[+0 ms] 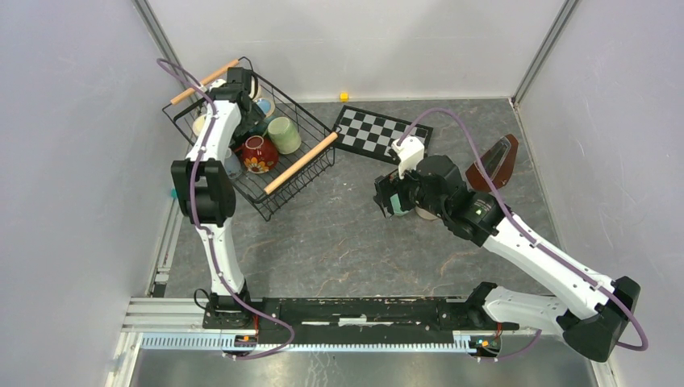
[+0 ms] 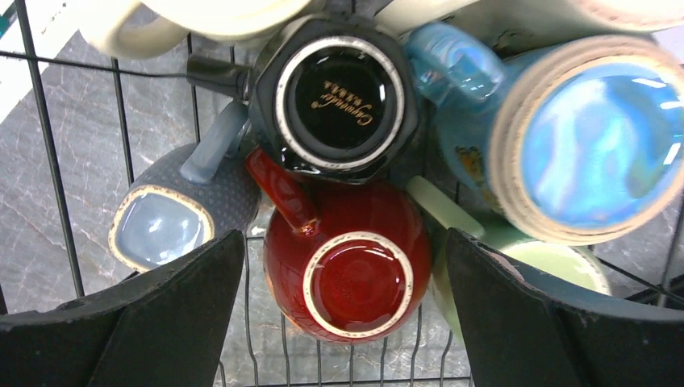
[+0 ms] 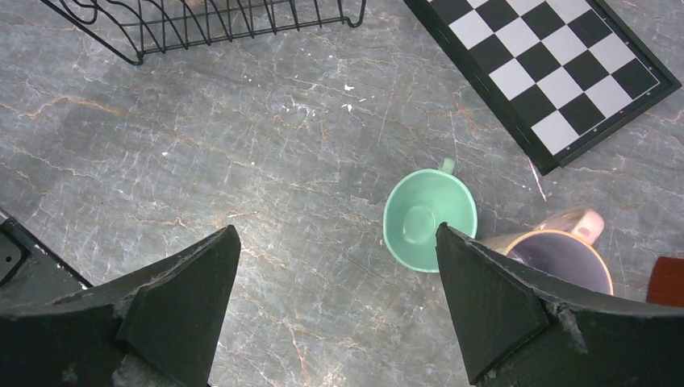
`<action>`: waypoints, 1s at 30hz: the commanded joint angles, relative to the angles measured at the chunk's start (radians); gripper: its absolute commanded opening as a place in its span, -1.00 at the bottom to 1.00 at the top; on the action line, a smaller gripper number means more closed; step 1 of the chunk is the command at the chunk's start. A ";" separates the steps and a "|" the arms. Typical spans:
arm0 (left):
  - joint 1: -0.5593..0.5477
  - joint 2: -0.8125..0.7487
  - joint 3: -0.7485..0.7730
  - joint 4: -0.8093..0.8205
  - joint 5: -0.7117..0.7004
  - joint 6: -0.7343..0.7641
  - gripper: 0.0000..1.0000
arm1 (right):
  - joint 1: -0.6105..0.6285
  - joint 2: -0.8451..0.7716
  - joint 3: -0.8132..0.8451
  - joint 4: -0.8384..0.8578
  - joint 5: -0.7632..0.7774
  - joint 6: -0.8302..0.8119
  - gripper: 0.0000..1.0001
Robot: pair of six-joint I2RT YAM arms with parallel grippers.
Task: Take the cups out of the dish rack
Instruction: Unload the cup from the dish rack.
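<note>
The black wire dish rack (image 1: 300, 163) stands at the back left with several cups in it. My left gripper (image 1: 244, 113) hangs open inside it. In the left wrist view its fingers straddle, without touching, an upturned red cup (image 2: 347, 278). Around it lie a black cup (image 2: 335, 101), a grey-blue cup (image 2: 165, 222), a blue cup (image 2: 589, 145), a light green cup (image 2: 556, 258) and a cream one (image 2: 202, 20). My right gripper (image 1: 391, 197) is open above bare table (image 3: 335, 234). Beside it stand a teal cup (image 3: 427, 218) and a pink-beige cup (image 3: 565, 258), upright.
A checkered board (image 1: 379, 133) lies behind the right gripper, with a brown metronome (image 1: 496, 165) to its right. A small yellow block (image 1: 344, 96) sits by the back wall. The rack's corner (image 3: 202, 28) shows at the top of the right wrist view.
</note>
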 commanded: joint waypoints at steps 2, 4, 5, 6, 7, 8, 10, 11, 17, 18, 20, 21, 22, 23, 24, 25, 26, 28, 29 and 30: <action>0.010 -0.093 -0.047 -0.014 -0.049 -0.095 1.00 | 0.005 -0.019 -0.028 0.052 -0.017 -0.009 0.96; 0.016 -0.110 -0.054 -0.030 -0.060 -0.113 1.00 | 0.004 -0.027 -0.043 0.063 -0.017 -0.009 0.96; 0.018 -0.116 -0.053 -0.043 -0.065 -0.120 1.00 | 0.004 -0.028 -0.048 0.065 -0.018 -0.010 0.96; 0.020 -0.122 -0.054 -0.051 -0.069 -0.124 1.00 | 0.004 -0.029 -0.052 0.068 -0.018 -0.011 0.96; 0.021 -0.127 -0.055 -0.055 -0.069 -0.123 1.00 | 0.005 -0.030 -0.055 0.069 -0.017 -0.012 0.96; 0.023 -0.132 -0.053 -0.064 -0.074 -0.123 1.00 | 0.005 -0.030 -0.058 0.071 -0.019 -0.013 0.96; 0.024 -0.138 -0.051 -0.082 -0.086 -0.124 1.00 | 0.004 -0.033 -0.063 0.077 -0.022 -0.015 0.96; 0.025 -0.142 -0.054 -0.089 -0.089 -0.122 1.00 | 0.004 -0.035 -0.067 0.080 -0.024 -0.016 0.96; 0.092 -0.192 -0.145 -0.086 -0.080 -0.123 1.00 | 0.004 -0.033 -0.077 0.094 -0.039 -0.016 0.96; 0.099 -0.199 -0.162 -0.079 -0.074 -0.119 1.00 | 0.004 -0.032 -0.076 0.094 -0.041 -0.017 0.96; 0.109 -0.206 -0.195 -0.061 -0.061 -0.112 1.00 | 0.004 -0.031 -0.076 0.095 -0.042 -0.018 0.96; 0.114 -0.206 -0.204 -0.056 -0.055 -0.107 1.00 | 0.003 -0.030 -0.076 0.095 -0.042 -0.018 0.96; 0.117 -0.204 -0.210 -0.051 -0.049 -0.102 1.00 | 0.005 -0.029 -0.074 0.094 -0.042 -0.020 0.96; 0.118 -0.198 -0.211 -0.050 -0.042 -0.097 1.00 | 0.004 -0.028 -0.073 0.094 -0.042 -0.020 0.96; 0.118 -0.193 -0.209 -0.050 -0.039 -0.092 1.00 | 0.004 -0.027 -0.072 0.094 -0.043 -0.020 0.96; 0.119 -0.186 -0.207 -0.050 -0.040 -0.089 1.00 | 0.005 -0.026 -0.070 0.093 -0.042 -0.020 0.96; 0.119 -0.181 -0.207 -0.049 -0.039 -0.086 1.00 | 0.004 -0.025 -0.069 0.092 -0.041 -0.020 0.96; 0.122 -0.168 -0.205 -0.047 -0.034 -0.083 0.98 | 0.004 -0.024 -0.069 0.089 -0.037 -0.022 0.96; 0.125 -0.162 -0.204 -0.047 -0.033 -0.084 0.96 | 0.004 -0.023 -0.068 0.091 -0.037 -0.021 0.96; 0.126 -0.157 -0.204 -0.047 -0.030 -0.086 0.94 | 0.004 -0.021 -0.067 0.089 -0.036 -0.022 0.96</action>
